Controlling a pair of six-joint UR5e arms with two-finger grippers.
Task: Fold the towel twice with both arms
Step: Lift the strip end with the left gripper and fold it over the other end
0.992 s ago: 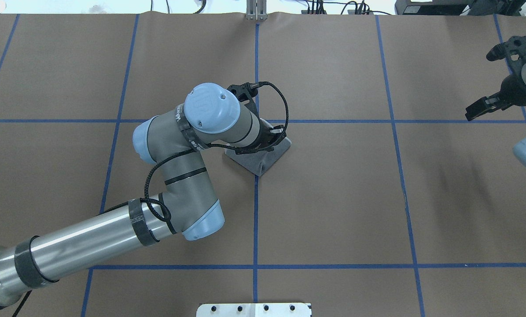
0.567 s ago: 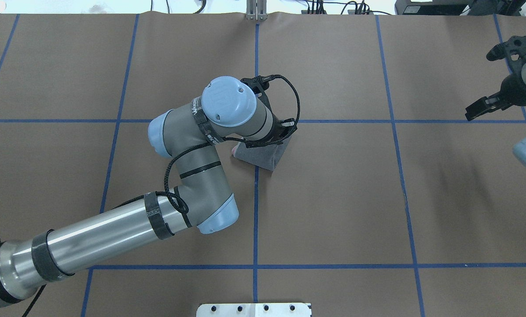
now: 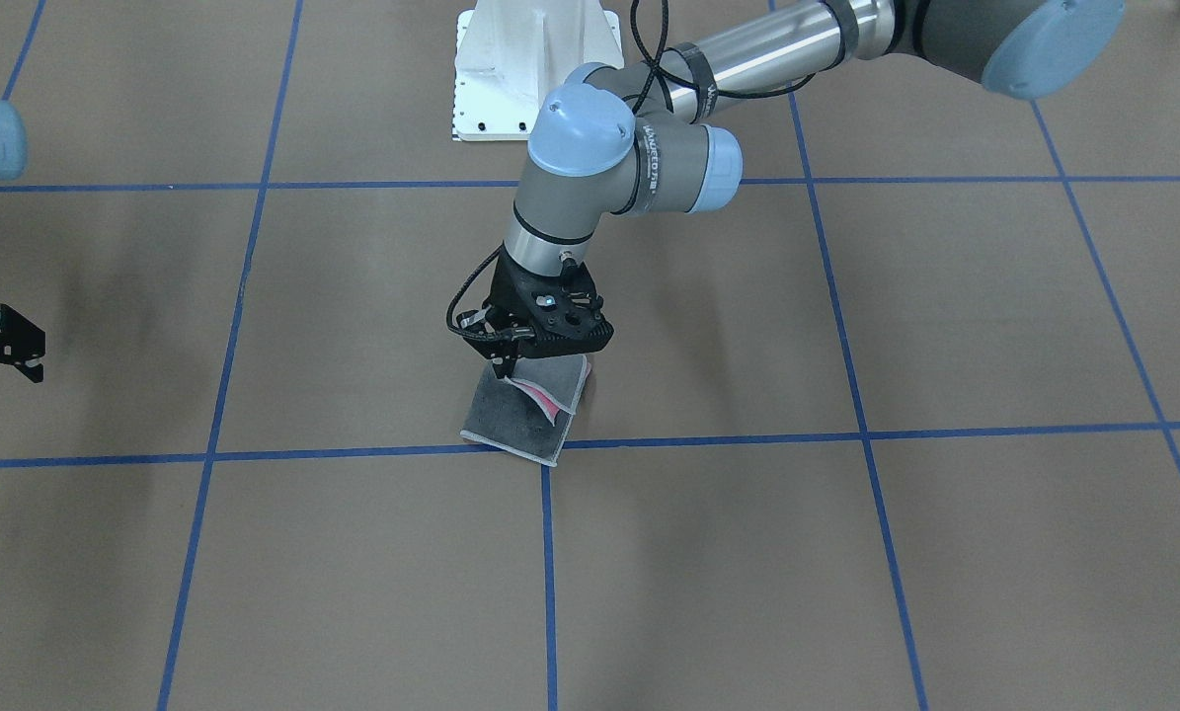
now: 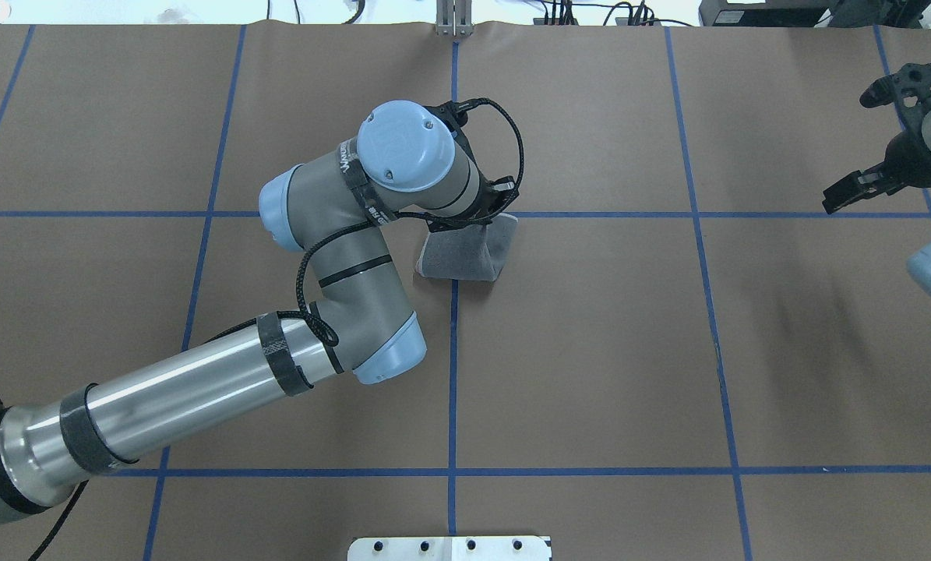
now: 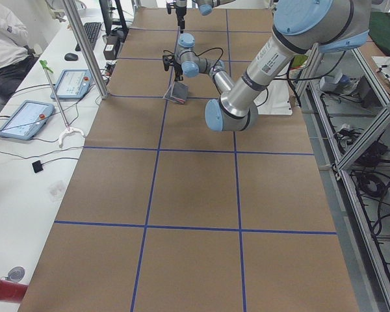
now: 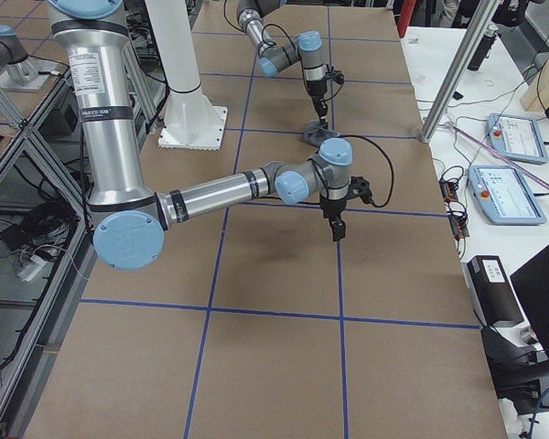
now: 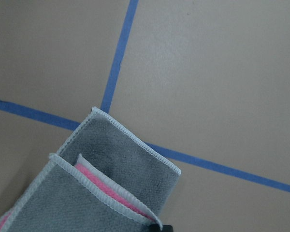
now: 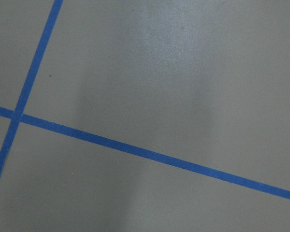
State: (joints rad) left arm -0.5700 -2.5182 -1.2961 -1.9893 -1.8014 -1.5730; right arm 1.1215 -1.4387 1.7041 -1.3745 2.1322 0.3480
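The towel (image 3: 522, 422) lies folded at the table's middle, dark grey face out, with a pink strip showing between its layers in the left wrist view (image 7: 117, 159). In the overhead view it (image 4: 465, 255) sits on the crossing of two blue tape lines. My left gripper (image 3: 504, 373) is shut on the towel's upper layer at its edge facing away from the robot and holds that edge slightly raised. In the overhead view the wrist mostly hides the left gripper (image 4: 499, 212). My right gripper (image 4: 835, 199) hangs open and empty far to the right, well away from the towel.
Brown paper with a blue tape grid (image 4: 453, 374) covers the table. The white pedestal base (image 3: 535, 69) stands at the robot's side. Tablets and cables (image 6: 517, 192) lie on a side bench beyond the table's far edge.
My left gripper has carried the towel's held edge right and then away from the robot, so the cloth now lies as a narrower fold. The right arm has not moved.
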